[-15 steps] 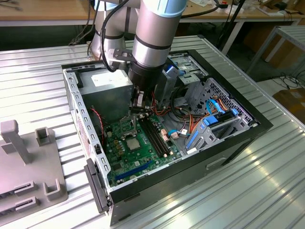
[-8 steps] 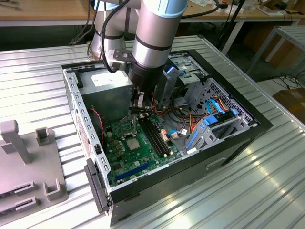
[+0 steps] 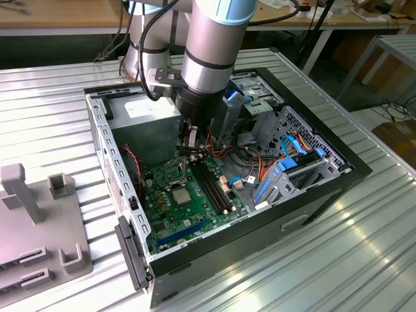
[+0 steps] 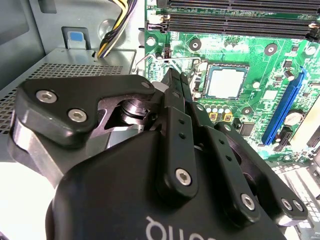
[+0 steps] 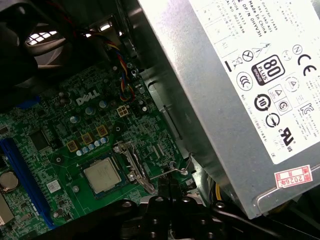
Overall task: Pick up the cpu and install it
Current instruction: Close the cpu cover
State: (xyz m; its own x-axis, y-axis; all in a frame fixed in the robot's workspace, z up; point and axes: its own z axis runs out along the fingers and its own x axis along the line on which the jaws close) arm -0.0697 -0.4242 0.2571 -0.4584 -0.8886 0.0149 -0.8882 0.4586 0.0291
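CPU (image 4: 225, 82) placement: we find the chip lying flat and square in its socket on the green motherboard (image 4: 255, 60), its silver-grey top showing in both wrist views (image 5: 102, 175).

Nearest the wrist cameras, we note the gripper (image 4: 173, 80) with its black fingers (image 4: 176, 120) drawn together to a narrow point. Their tips sit at the thin wire lever (image 4: 175, 59) beside the socket, just off the chip's edge; whether they touch the wire we cannot tell. In the first wrist view the same tips (image 5: 167, 181) stand beside the metal retaining frame (image 5: 131, 162), between the socket and the power-supply box (image 5: 235, 90).

Further along the board we record the long black memory slots (image 4: 235, 20) past the socket and a blue expansion slot (image 4: 285, 107) to one side of it. A yellow-and-black cable bundle (image 4: 116, 27) runs down by the box's perforated wall.

In the exterior view, the arm (image 3: 209, 52) reaches down into the open computer case (image 3: 312, 188), with the gripper (image 3: 192, 151) low over the board next to the grey box (image 3: 144, 127). The chip (image 3: 184, 197) lies well inside the case. Blue and orange cables (image 3: 286, 162) cross the drive bays toward the exterior view's right. The case rests on a ribbed metal table (image 3: 338, 260), and a grey fixture (image 3: 32, 214) stands at the exterior view's left.
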